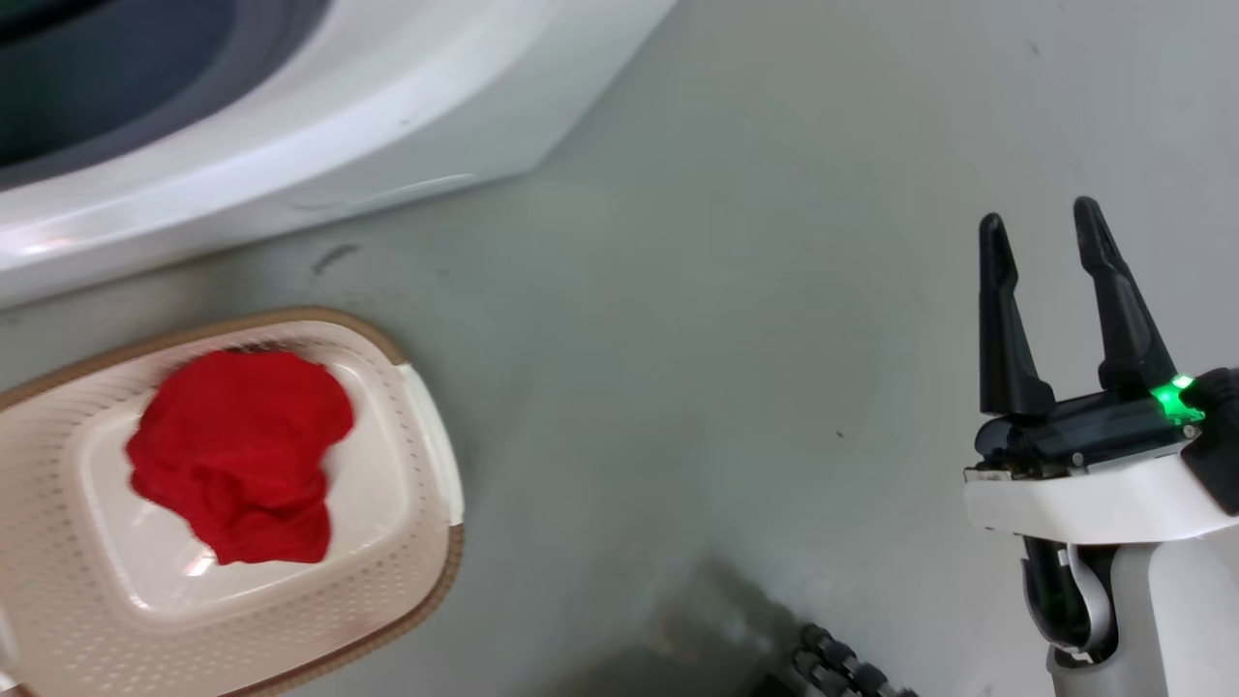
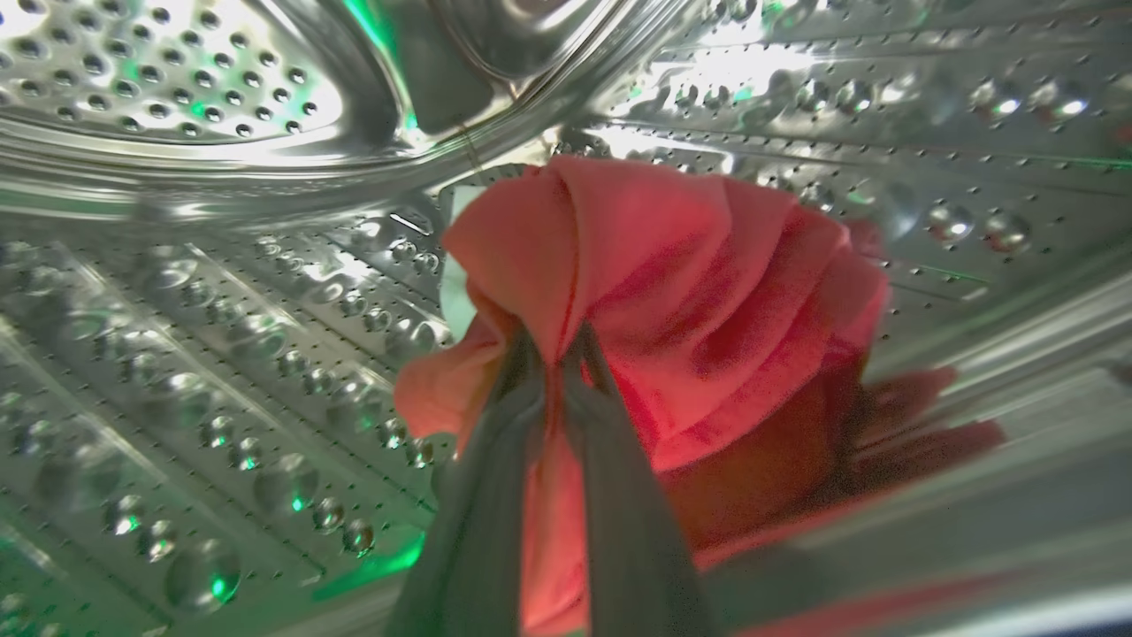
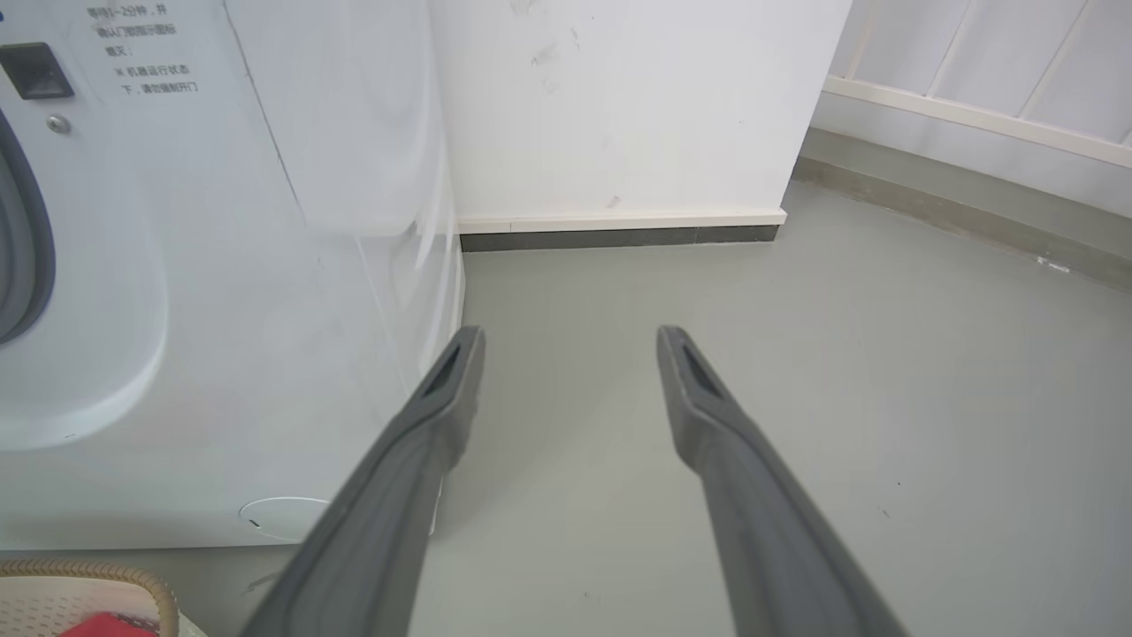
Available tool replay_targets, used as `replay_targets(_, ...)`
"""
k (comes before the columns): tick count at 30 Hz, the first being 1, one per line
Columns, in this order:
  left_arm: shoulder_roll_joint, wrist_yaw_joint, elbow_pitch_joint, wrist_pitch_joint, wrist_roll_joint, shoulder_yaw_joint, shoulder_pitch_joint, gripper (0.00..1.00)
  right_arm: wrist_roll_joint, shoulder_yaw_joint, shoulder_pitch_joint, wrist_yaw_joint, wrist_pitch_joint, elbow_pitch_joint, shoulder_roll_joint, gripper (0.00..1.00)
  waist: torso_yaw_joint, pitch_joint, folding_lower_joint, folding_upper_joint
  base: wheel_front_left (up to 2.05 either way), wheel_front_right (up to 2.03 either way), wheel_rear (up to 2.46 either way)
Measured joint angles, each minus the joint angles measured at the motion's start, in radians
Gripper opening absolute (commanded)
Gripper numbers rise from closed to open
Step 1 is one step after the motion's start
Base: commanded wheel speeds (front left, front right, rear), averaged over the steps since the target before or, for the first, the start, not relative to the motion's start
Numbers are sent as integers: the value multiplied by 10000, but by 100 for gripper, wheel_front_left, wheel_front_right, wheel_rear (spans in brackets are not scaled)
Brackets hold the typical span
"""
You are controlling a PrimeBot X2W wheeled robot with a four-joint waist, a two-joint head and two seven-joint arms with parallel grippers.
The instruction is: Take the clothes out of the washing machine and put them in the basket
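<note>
Inside the perforated steel drum (image 2: 221,292) of the washing machine (image 1: 290,145), my left gripper (image 2: 555,343) is shut on a fold of red clothes (image 2: 690,292) with a pale strip showing behind them. Another bundle of red clothes (image 1: 242,450) lies in the cream basket (image 1: 426,436) on the floor in front of the machine at lower left. My right gripper (image 1: 1045,237) stands open over bare floor at the right, holding nothing. In the right wrist view that same gripper (image 3: 570,341) points past the washing machine (image 3: 221,265), with the basket's rim (image 3: 133,579) at the bottom left.
Grey floor (image 1: 726,339) stretches between the basket and my right arm. A white wall with a dark skirting (image 3: 619,237) stands beside the machine. A dark ribbed cable (image 1: 842,668) lies near the bottom edge.
</note>
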Motion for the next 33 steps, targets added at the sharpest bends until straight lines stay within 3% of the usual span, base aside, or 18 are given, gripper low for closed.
replay_targets(11,-566,15,-548,-2625,-543,-96,2361,0,-706,-481,439,-2,0,253,6,100,1101,-1571,-1,0,0,0,0)
replay_targets(18,-851,376,-1283,-3908,-539,-194,3665,0,-1020,-522,658,-2,0,401,6,100,1694,-2617,-1,0,0,0,0)
replay_targets(25,-878,1091,-2817,-4483,-351,-111,4807,0,-1143,-686,838,-2,0,489,4,100,2210,-3447,-1,0,0,0,0)
replay_targets(33,-546,2115,-5822,-4571,399,56,6783,0,-1260,-834,996,-2,0,562,4,100,2648,-4042,-2,1,0,0,0)
